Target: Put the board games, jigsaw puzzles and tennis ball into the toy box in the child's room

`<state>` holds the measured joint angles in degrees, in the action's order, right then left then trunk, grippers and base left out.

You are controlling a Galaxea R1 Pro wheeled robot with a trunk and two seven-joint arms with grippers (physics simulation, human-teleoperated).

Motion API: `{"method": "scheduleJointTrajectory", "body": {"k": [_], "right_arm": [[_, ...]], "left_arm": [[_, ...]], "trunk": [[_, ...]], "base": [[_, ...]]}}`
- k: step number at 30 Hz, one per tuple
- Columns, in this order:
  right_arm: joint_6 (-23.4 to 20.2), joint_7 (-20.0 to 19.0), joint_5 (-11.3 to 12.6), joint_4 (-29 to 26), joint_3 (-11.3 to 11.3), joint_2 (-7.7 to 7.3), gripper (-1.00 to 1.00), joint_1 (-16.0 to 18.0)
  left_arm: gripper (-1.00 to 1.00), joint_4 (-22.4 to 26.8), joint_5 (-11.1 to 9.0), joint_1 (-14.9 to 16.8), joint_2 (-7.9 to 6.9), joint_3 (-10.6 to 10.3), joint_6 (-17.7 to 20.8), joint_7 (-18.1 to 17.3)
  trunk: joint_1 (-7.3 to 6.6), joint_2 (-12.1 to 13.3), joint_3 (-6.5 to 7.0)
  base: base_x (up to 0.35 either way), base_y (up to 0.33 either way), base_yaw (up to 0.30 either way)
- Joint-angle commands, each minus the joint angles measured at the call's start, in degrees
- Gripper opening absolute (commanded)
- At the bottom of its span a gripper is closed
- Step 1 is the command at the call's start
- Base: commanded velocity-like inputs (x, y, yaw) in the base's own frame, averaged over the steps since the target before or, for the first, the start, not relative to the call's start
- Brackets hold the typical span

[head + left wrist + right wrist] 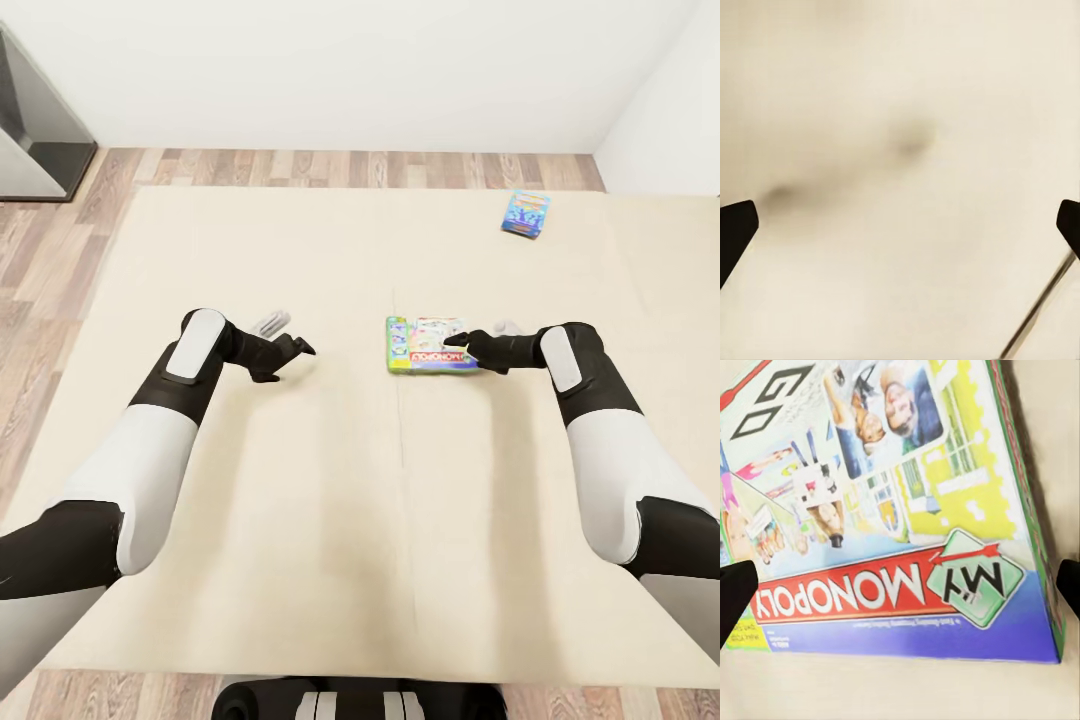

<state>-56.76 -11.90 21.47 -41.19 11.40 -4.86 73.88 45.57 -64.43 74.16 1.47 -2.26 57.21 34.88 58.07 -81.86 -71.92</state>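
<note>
Both arms are reaching forward from the shoulders, elbows bent outward and forearms angling in toward the middle. The left gripper (290,352) is hanging with its dark fingers (735,229) spread wide apart, nothing between them; in the left wrist view the two tips are sitting at opposite edges. The right gripper (458,348) is pointing inward toward the left arm, its fingers (735,592) likewise parted wide, the tips showing at the far sides of the right wrist view. White upper-arm shells are giving way to black wrist sections on each side.
</note>
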Motion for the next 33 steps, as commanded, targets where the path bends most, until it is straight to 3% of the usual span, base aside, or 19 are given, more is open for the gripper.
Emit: {"method": "scheduleJointTrajectory", "body": {"k": [1, 33], "right_arm": [[-0.27, -0.58, -0.46, -0.03, 0.2, 0.03, 1.0, 0.03], [-0.26, -0.51, -0.46, -0.12, 0.2, -0.31, 1.0, 0.03]], "left_arm": [[1.0, 0.04, -0.6, 0.02, -0.01, -0.08, 0.01, 0.6], [1.0, 0.04, -0.53, -0.06, 0.02, -0.11, 0.01, 0.63]], "trunk": [[0.0, -0.02, -0.03], [0.0, -0.02, -0.03]], "base": [[0.0, 0.171, 0.0], [0.0, 0.026, 0.0]]}}
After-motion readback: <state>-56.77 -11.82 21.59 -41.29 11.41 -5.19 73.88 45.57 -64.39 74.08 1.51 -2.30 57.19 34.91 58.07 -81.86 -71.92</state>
